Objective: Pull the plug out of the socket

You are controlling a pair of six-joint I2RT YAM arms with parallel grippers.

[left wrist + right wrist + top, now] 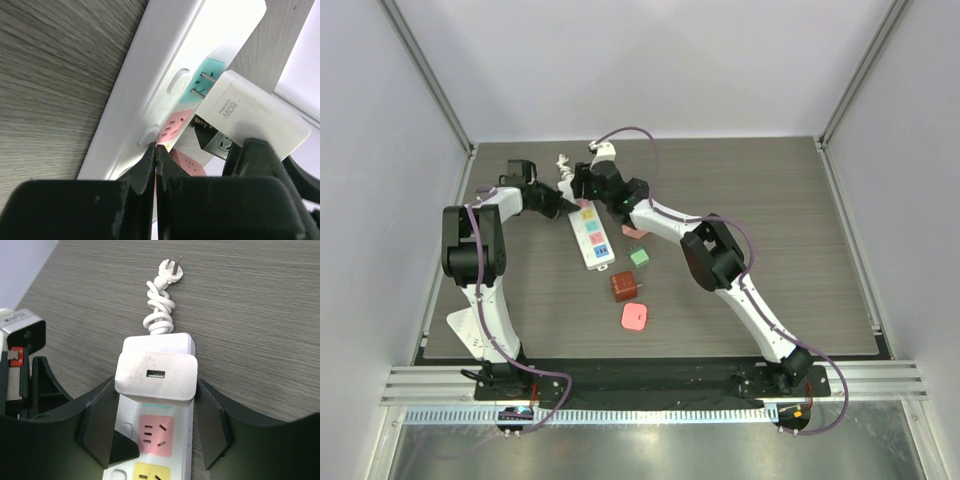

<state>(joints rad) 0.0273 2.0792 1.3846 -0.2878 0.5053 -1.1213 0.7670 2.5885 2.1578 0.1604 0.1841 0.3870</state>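
Toward the far-left corner of the worktop [770, 250] the power strip [184, 440] lies far-to-near; the right gripper [156, 390] clamps the plug [156, 375] at its far end, while the left gripper [156, 150], jaws together, touches the strip's side.

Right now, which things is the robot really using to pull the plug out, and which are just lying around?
For the job:
power strip
white plug in it
right gripper, around the plug
left gripper, tips on the strip

Just lying about:
green plug
dark red plug
pink plug
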